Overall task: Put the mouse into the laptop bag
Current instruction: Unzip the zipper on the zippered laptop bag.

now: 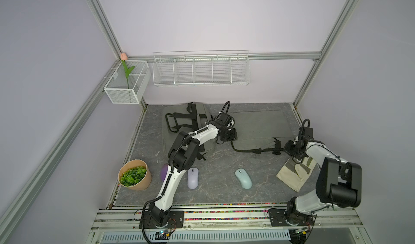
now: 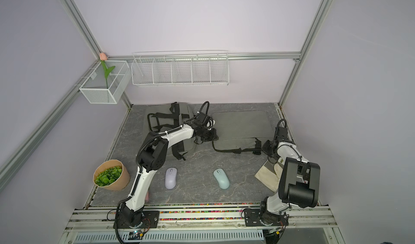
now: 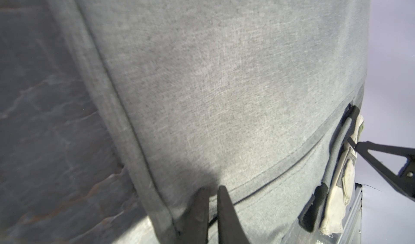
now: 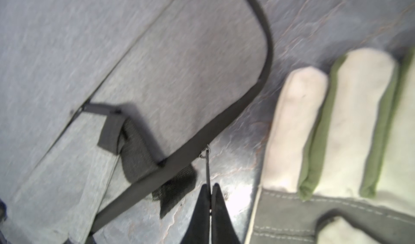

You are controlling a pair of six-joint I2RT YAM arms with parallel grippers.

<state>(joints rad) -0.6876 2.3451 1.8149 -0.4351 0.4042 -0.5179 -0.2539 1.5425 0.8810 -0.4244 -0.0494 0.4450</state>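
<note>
- Wrist views gave me what the top views could not. From the right wrist I saw the right gripper (image 4: pixel 210 186) pressed together on a thin metal zip pull (image 4: pixel 207 164). The pull hung at the black zip edge of the flat grey fabric laptop bag (image 4: pixel 179 63), and the cream-and-green work glove (image 4: pixel 332 123) lay just beside it.
- From the left wrist, the left gripper (image 3: pixel 212 187) had its fingers almost together, tips on that bag's cloth. Whether any cloth was caught between them I could not tell.
- A top view alone showed a purple rounded object (image 1: pixel 164 172) half hidden behind the left arm; I could not make out what it was.
- I counted two mice: a lilac plastic computer mouse (image 1: pixel 193 178) and a mint-green plastic computer mouse (image 1: pixel 243 178).
- I counted two bags, the flat one and a grey fabric bag with black straps (image 1: pixel 179 123), plus one glove and one paper-wrapped pot of green leaves (image 1: pixel 134 175).
- Both mice lay on the dark marbled tabletop (image 1: pixel 213 198), apart from each other and outside either bag.
- The left arm reached forward over the strapped bag to the flat bag's edge. The right arm was folded, elbow high, wrist bent down at that bag's near corner.
</note>
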